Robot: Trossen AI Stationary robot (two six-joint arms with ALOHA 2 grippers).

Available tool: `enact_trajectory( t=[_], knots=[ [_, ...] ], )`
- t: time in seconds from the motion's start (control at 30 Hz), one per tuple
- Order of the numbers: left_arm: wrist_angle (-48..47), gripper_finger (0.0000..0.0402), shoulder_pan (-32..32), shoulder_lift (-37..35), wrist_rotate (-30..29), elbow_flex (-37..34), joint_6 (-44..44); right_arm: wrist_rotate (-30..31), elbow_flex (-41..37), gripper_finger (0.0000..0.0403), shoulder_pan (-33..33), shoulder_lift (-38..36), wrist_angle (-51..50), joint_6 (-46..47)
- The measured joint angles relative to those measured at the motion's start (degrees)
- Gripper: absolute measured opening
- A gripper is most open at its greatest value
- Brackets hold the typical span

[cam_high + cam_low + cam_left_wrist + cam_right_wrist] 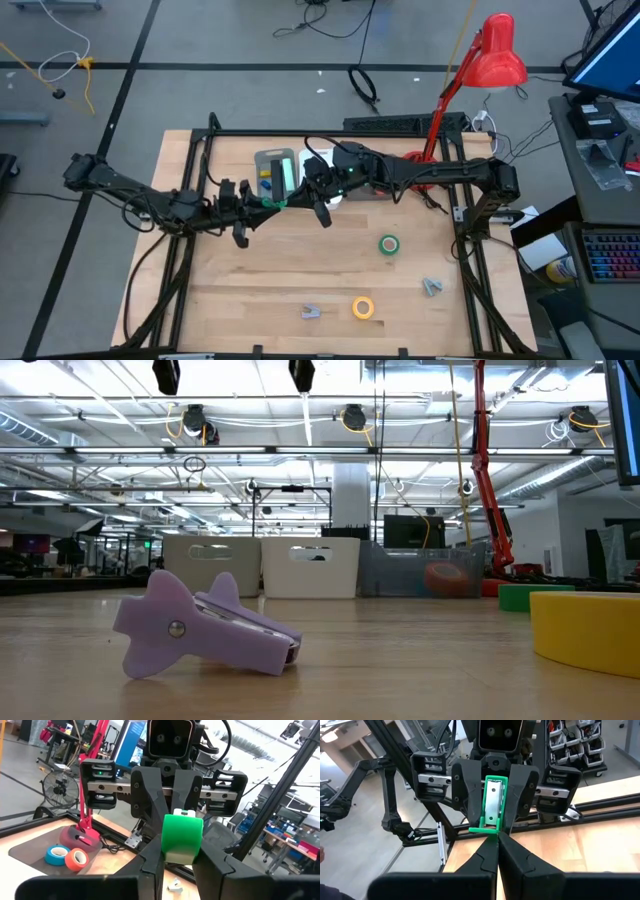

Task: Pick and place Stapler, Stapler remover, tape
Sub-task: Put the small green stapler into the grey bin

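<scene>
A green stapler [276, 201] hangs in the air over the middle of the table, between my two grippers, which face each other. My left gripper [182, 867] is shut on one end of it and my right gripper [497, 851] on the other. The green tape [389, 244] and yellow tape [363, 307] lie flat on the table nearer the front. The blue tape [57, 855] and orange tape [76, 859] lie in a grey see-through bin by the lamp base. Two purple stapler removers [311, 312] [432, 287] rest near the front edge. My left gripper pinches the stapler's rounded end [182, 836] between its two fingers, coming level from the table's left, fingers along its length. The stapler is lifted clear and lies about level. My right gripper is shut on the thin edge of the stapler's other end [486, 830], coming level from the table's right. Its metal underside [493, 802] faces this wrist camera.
A grey tray [268, 160] with more staplers sits at the far side behind the grippers. A red desk lamp [495, 55] stands at the far right, its base [80, 837] on the table. The black frame rails [300, 133] edge the table.
</scene>
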Motion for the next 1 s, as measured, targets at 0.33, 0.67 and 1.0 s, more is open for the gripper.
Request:
enact_trajectory(
  t=[0.33, 0.67, 1.0],
  knots=[
    [-1.36, 0.0079, 0.00, 0.01, 0.26, -0.02, -1.05, 0.02, 0.00, 0.0000, 0.00, -0.85, 0.18, 0.20],
    [-1.30, 0.0078, 0.00, 0.04, 0.30, -0.04, -1.15, 0.05, 0.01, 0.0000, 0.00, -0.85, 2.25, 0.66],
    [-1.19, 0.0078, 0.15, 0.00, 0.31, -0.04, -1.12, 0.38, 0.01, 0.0000, 0.00, -0.85, 3.74, 1.03]
  ],
)
